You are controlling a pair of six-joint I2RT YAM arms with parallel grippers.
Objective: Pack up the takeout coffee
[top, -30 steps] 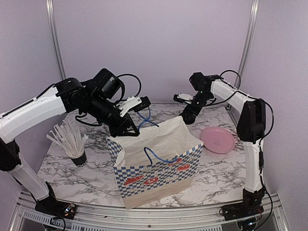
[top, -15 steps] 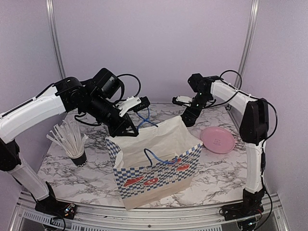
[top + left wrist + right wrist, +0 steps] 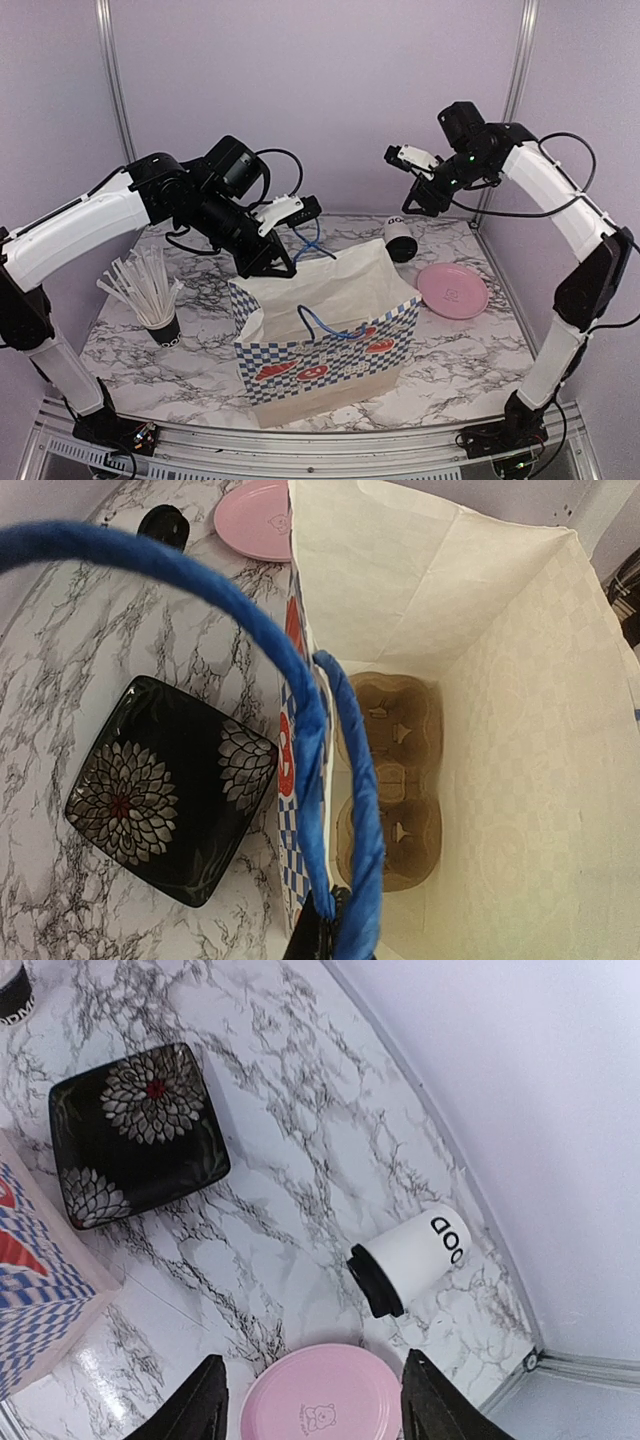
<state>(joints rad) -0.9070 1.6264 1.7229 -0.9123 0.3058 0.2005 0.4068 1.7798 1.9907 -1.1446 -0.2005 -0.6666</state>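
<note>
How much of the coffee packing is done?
Done: the bag stands open with a cardboard carrier inside. In hand: the left end effector grips its blue handle. Left: the cup lies tipped over on the table by the pink plate; the right end effector hangs open above it, empty.

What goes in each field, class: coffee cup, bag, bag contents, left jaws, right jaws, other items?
coffee cup: lying on its side on the table, lid on, beside the pink plate
bag: upright, open
bag contents: empty cardboard cup carrier
left jaws: shut on the bag's blue handle
right jaws: open, holding nothing, above the table
other items: black flowered dish, cup of straws
</note>
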